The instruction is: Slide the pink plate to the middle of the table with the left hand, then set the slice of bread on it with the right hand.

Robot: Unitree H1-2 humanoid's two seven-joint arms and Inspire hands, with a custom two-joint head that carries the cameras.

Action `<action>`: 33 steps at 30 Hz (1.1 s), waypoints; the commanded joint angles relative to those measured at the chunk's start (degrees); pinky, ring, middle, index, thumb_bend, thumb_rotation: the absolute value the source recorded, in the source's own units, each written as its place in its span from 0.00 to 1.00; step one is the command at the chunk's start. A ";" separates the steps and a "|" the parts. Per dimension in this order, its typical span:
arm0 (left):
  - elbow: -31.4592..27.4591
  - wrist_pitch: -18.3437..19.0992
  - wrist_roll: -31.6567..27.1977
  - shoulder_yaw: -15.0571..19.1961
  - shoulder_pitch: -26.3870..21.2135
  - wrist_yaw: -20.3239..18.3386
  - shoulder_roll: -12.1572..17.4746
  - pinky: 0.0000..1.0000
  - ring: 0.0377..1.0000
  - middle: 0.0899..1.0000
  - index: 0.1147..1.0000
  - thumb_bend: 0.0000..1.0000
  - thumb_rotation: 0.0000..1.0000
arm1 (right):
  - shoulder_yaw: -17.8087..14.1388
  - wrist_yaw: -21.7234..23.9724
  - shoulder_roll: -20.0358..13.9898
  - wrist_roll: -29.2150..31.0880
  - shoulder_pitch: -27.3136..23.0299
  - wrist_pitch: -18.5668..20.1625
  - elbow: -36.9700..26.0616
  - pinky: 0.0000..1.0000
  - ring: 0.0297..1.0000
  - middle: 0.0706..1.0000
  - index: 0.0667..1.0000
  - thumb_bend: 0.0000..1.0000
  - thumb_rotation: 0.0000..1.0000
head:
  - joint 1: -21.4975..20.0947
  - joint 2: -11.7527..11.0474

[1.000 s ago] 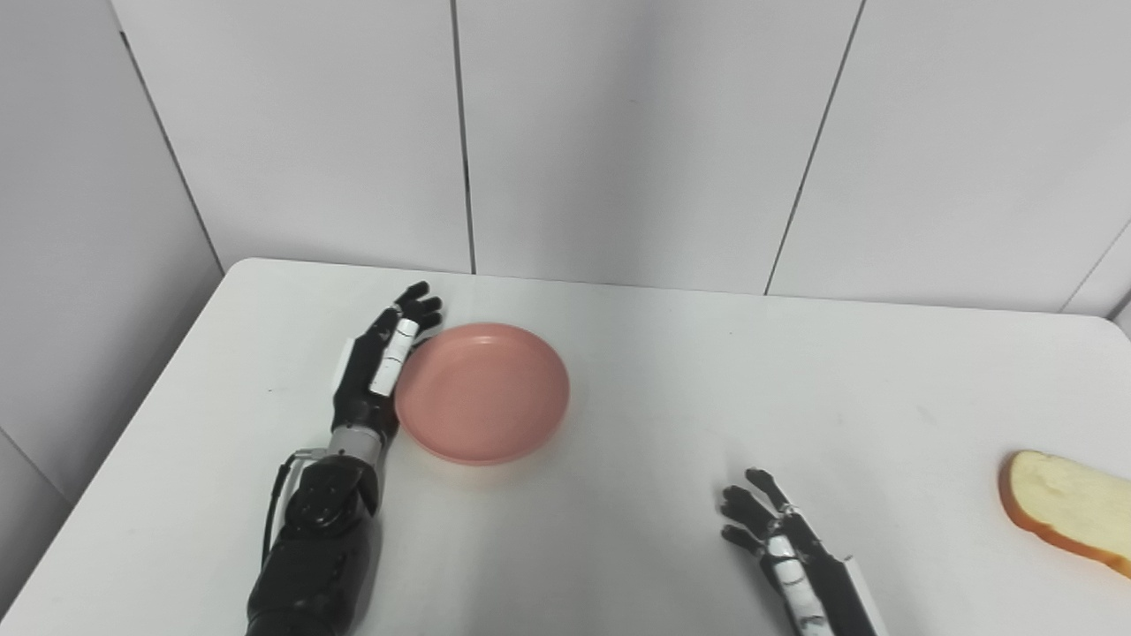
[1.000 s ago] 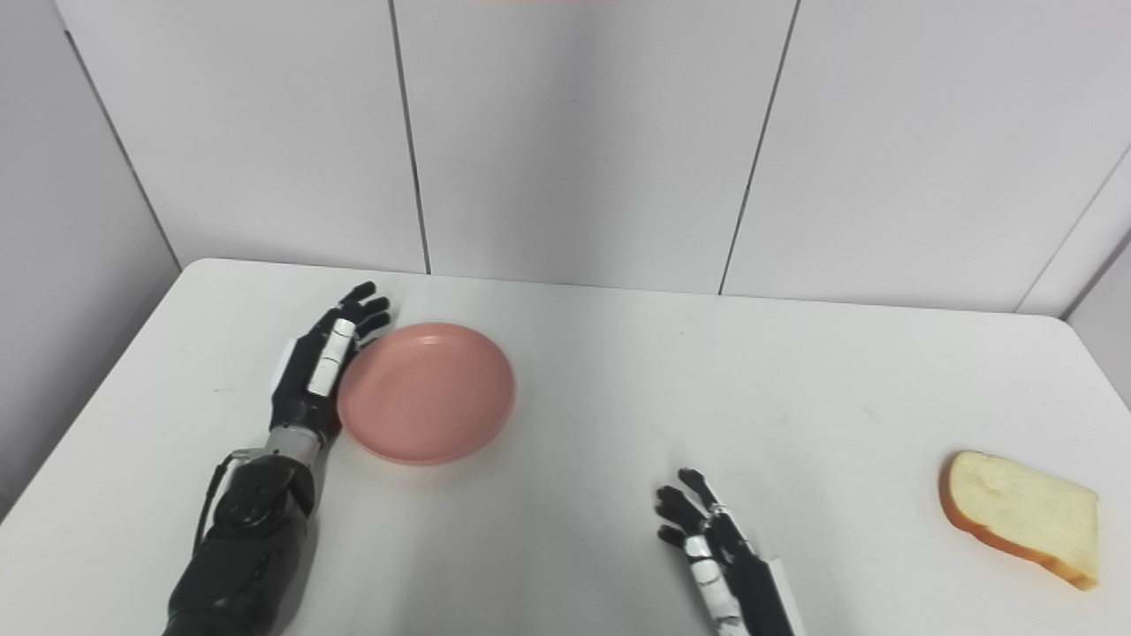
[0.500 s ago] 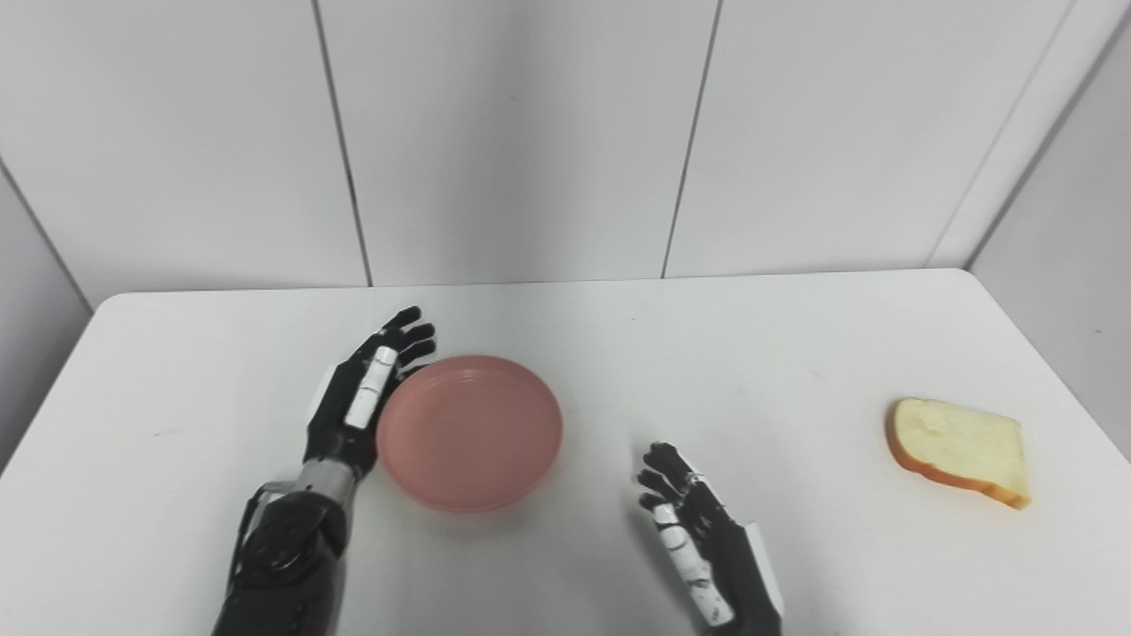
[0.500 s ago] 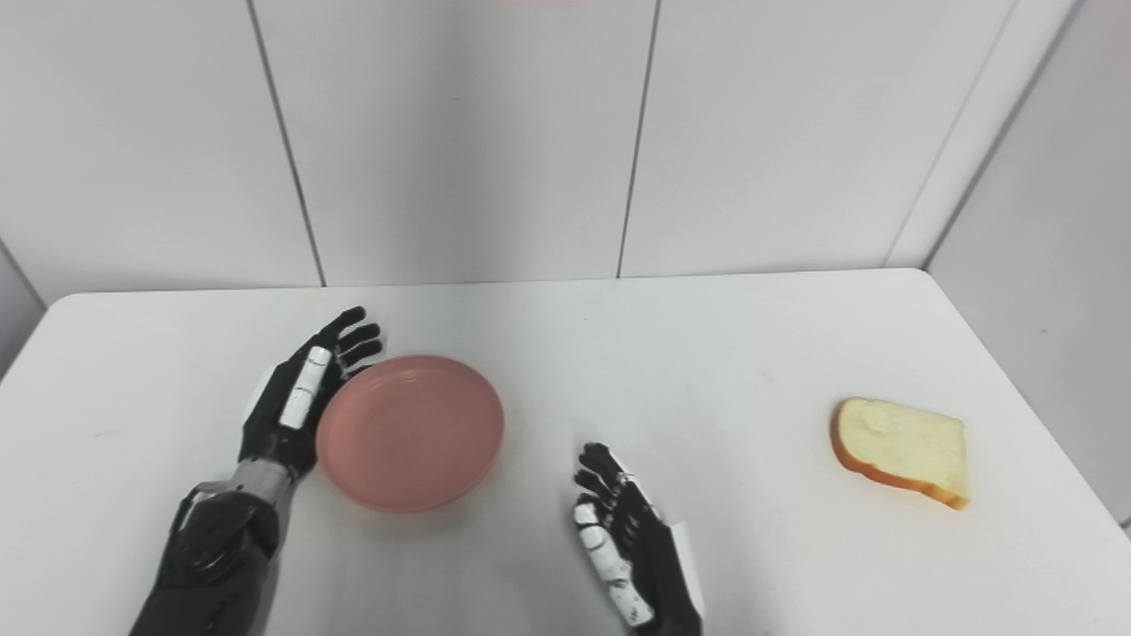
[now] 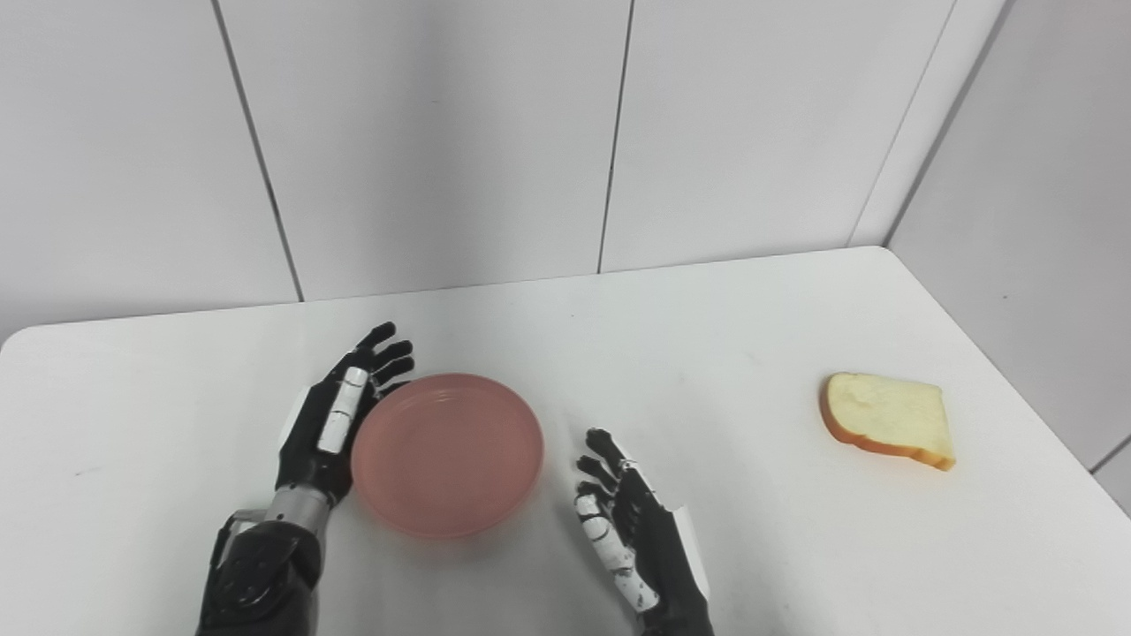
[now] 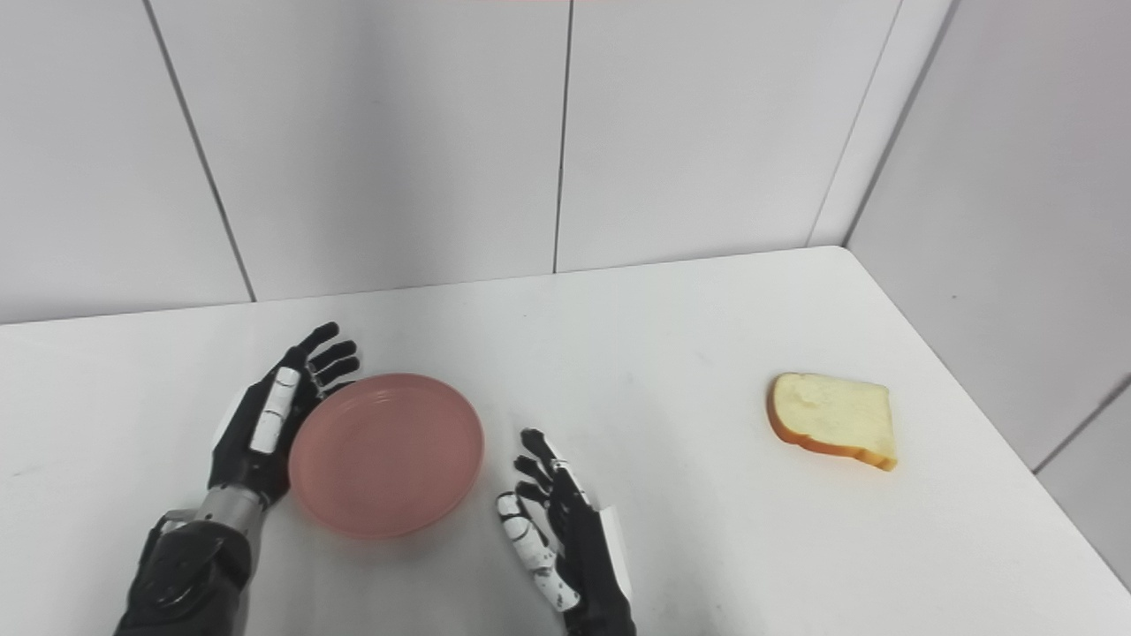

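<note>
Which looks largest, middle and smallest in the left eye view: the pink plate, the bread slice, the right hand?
1. pink plate
2. right hand, though it is nearer the camera, so unsure
3. bread slice

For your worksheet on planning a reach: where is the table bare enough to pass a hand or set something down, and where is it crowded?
Bare: the wide stretch between the right hand and the bread, and the strip behind the pink plate toward the wall. Crowded: the near left, where the left hand lies against the plate's rim and the right hand sits close beside it.
</note>
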 commanded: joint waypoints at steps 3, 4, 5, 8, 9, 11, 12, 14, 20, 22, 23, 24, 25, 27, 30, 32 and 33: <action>5.72 0.64 0.10 -0.08 1.86 -1.47 0.05 0.73 0.78 0.77 0.78 0.82 0.80 | 0.63 -3.79 0.05 -6.52 -1.53 -5.75 0.49 0.84 0.88 0.91 0.87 0.67 0.69 | -0.35 0.04; 6.70 0.18 -0.05 0.06 1.69 -1.75 0.18 0.73 0.78 0.77 0.78 0.83 0.79 | 0.99 -4.36 -1.18 -9.08 -2.02 -7.55 0.48 0.87 0.90 0.92 0.88 0.65 0.74 | -0.70 0.12; 7.67 -0.25 -0.14 0.17 1.53 -1.96 0.30 0.72 0.78 0.76 0.78 0.84 0.79 | 1.37 -4.85 -2.52 -11.68 -2.55 -9.21 -0.01 0.87 0.91 0.92 0.88 0.69 0.80 | -0.70 0.12; 9.64 -1.22 -0.17 0.31 1.29 -2.44 0.29 0.73 0.78 0.75 0.78 0.82 0.79 | 1.39 -4.52 -4.72 -14.69 -3.57 -9.61 -5.00 0.86 0.89 0.90 0.86 0.77 0.84 | -1.12 0.18; 10.25 -1.62 -0.12 0.28 1.17 -2.69 0.27 0.74 0.78 0.75 0.78 0.82 0.79 | 1.13 -4.27 -5.22 -14.62 -3.73 -8.92 -6.49 0.86 0.89 0.90 0.86 0.78 0.85 | -1.12 0.18; 11.23 -2.23 -0.16 0.18 0.89 -3.14 0.20 0.75 0.79 0.76 0.79 0.83 0.79 | 0.04 -3.85 -6.51 -14.96 -3.95 -6.94 -9.57 0.87 0.90 0.90 0.87 0.79 0.87 | -1.12 0.18; 11.55 -2.32 -0.33 0.21 0.76 -3.40 0.11 0.75 0.79 0.76 0.79 0.83 0.79 | -1.13 -3.63 -7.49 -15.95 -4.05 -5.60 -11.48 0.87 0.90 0.90 0.87 0.79 0.87 | -1.40 0.14; 11.98 -2.47 -0.49 0.25 0.55 -3.67 -0.02 0.76 0.79 0.74 0.79 0.85 0.78 | -2.95 -3.29 -8.79 -17.36 -4.19 -3.90 -13.84 0.85 0.87 0.87 0.87 0.82 0.87 | -1.44 0.09; 13.27 -2.79 -0.55 0.30 -0.24 -3.82 -0.39 0.76 0.78 0.73 0.79 0.85 0.78 | -9.01 2.58 -17.12 -18.19 -5.18 4.08 -19.93 0.83 0.87 0.89 0.91 0.85 0.83 | -1.50 0.07; 13.76 -2.99 -0.54 0.31 -0.45 -3.83 -0.48 0.76 0.77 0.73 0.79 0.85 0.77 | -11.37 6.00 -20.57 -18.72 -5.64 8.77 -21.85 0.83 0.88 0.90 0.93 0.90 0.88 | -1.62 -0.04; 14.11 -3.08 -0.55 0.33 -0.58 -3.86 -0.54 0.76 0.76 0.73 0.79 0.86 0.77 | -12.44 7.93 -22.23 -18.73 -5.84 11.37 -22.79 0.84 0.88 0.90 0.94 0.92 0.89 | -1.72 -0.14; 14.41 -3.05 -0.63 0.41 -0.70 -3.90 -0.62 0.76 0.76 0.73 0.79 0.86 0.77 | -13.36 10.07 -24.08 -18.72 -6.11 14.14 -23.80 0.84 0.88 0.90 0.96 0.93 0.89 | -1.71 -0.17; 14.73 -3.01 -0.71 0.51 -0.85 -3.90 -0.73 0.76 0.75 0.73 0.79 0.86 0.77 | -14.12 12.19 -25.88 -19.00 -6.43 16.91 -24.78 0.84 0.88 0.90 0.96 0.93 0.89 | -1.65 -0.24; 14.98 -2.93 -0.72 0.61 -1.00 -3.92 -0.88 0.76 0.74 0.72 0.79 0.86 0.77 | -15.32 15.91 -29.18 -20.37 -7.05 21.76 -26.22 0.83 0.89 0.91 0.95 0.94 0.88 | -1.56 -0.28; 14.14 -2.70 -0.05 0.35 -0.93 -3.65 -0.87 0.76 0.74 0.73 0.79 0.85 0.78 | -17.16 18.50 -33.52 -21.26 -7.67 25.32 -25.43 0.82 0.88 0.90 0.93 0.98 0.78 | -1.48 -0.37; 13.23 -2.55 0.27 0.08 -0.90 -3.68 -0.71 0.76 0.75 0.73 0.79 0.85 0.79 | -18.16 18.88 -36.16 -22.46 -7.93 26.08 -23.98 0.81 0.87 0.90 0.93 1.00 0.73 | -1.44 -0.38; 12.74 -2.25 0.17 0.11 -0.97 -3.67 -0.60 0.76 0.75 0.73 0.79 0.85 0.79 | -18.62 18.89 -38.18 -23.15 -8.07 25.53 -22.49 0.81 0.87 0.90 0.93 1.00 0.73 | -1.37 -0.33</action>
